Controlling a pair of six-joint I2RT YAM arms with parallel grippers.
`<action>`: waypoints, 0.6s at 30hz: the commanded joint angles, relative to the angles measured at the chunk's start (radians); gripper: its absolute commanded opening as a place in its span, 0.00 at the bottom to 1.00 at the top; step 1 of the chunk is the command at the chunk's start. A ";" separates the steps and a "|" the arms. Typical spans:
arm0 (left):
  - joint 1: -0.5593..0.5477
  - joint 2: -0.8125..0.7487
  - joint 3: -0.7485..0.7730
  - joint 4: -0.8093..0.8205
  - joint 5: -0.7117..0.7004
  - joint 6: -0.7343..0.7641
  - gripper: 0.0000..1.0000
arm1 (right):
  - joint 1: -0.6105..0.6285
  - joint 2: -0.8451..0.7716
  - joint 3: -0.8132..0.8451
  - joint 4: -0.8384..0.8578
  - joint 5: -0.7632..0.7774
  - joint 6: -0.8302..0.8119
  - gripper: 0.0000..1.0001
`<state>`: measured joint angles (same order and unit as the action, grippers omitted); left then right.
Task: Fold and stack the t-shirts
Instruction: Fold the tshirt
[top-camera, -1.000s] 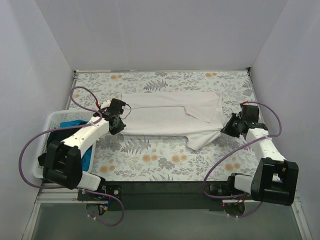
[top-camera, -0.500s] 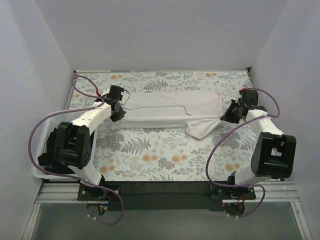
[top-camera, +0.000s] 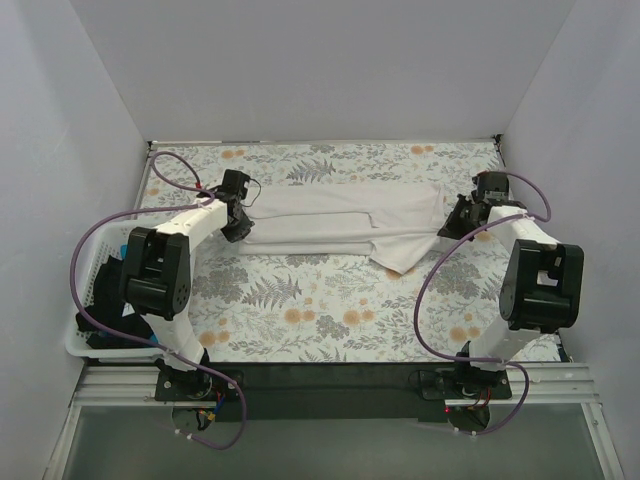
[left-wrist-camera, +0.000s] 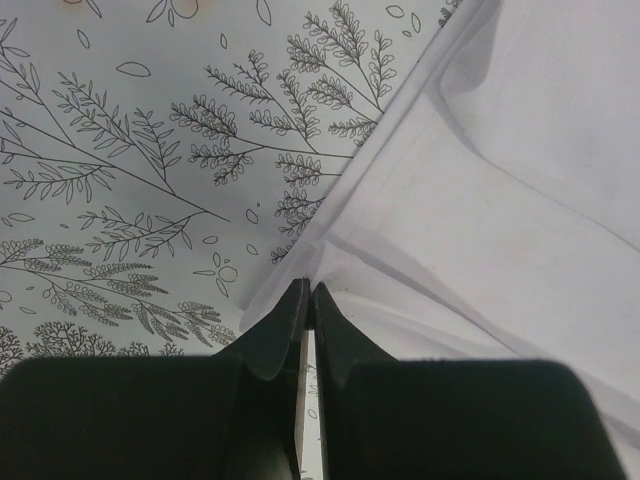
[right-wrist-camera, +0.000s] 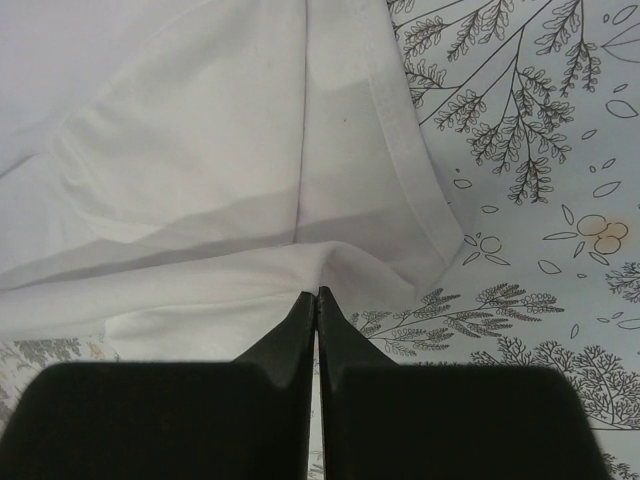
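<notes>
— Across the upper middle of the overhead view, where does the white t-shirt lie?

— Flat on the floral tablecloth, drawn out into a long band from left to right. One loose flap droops toward the lower right of that band.

— And the left gripper?

— At the band's left end. Its fingers are pressed together with a thin edge of white cloth pinched between the tips; folded layers fan away to the upper right of the wrist view.

— The right gripper?

— At the band's right end, tips squeezed together on a small raised fold of the same shirt. A stitched hem runs past it toward the upper middle of that wrist view, with bare tablecloth to the right.

— Anything else?

— The white basket sits at the lower left, partly hidden by the left arm.
</notes>
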<state>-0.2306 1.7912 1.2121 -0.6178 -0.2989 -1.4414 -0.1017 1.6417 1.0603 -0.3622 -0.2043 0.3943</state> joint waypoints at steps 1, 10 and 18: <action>0.011 -0.006 0.041 0.016 -0.023 -0.005 0.00 | 0.002 0.018 0.041 0.026 0.019 -0.011 0.01; 0.010 0.030 0.053 0.030 -0.023 -0.020 0.00 | 0.003 0.055 0.043 0.040 0.037 -0.023 0.01; 0.010 0.031 0.047 0.033 -0.042 -0.042 0.00 | 0.010 0.079 0.053 0.045 0.039 -0.034 0.01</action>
<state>-0.2306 1.8256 1.2385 -0.5964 -0.3012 -1.4635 -0.0959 1.7119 1.0668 -0.3431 -0.1852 0.3843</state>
